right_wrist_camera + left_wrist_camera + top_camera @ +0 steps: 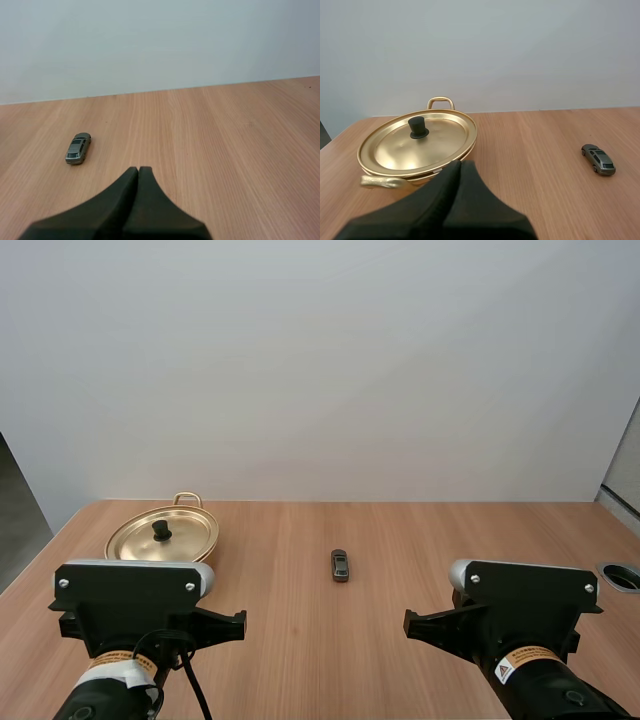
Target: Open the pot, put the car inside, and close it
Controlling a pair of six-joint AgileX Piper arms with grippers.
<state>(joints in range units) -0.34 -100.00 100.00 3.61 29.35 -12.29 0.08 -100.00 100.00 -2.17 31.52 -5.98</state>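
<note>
A shallow gold pot (162, 536) (417, 145) sits at the table's left, its gold lid on with a black knob (161, 530) (419, 128) in the middle. A small grey toy car (340, 565) (599, 159) (78, 148) lies on the wood near the table's centre, to the right of the pot. My left gripper (459, 167) is shut on nothing, its fingers one dark wedge just short of the pot's near rim. My right gripper (138, 172) is shut too, empty, with the car ahead of it and off to its left.
The wooden table (400, 540) runs to a plain white wall. A round grommet hole (622, 576) sits at the table's right edge. Both arms' bases stand at the near edge, with bare wood between them and the car.
</note>
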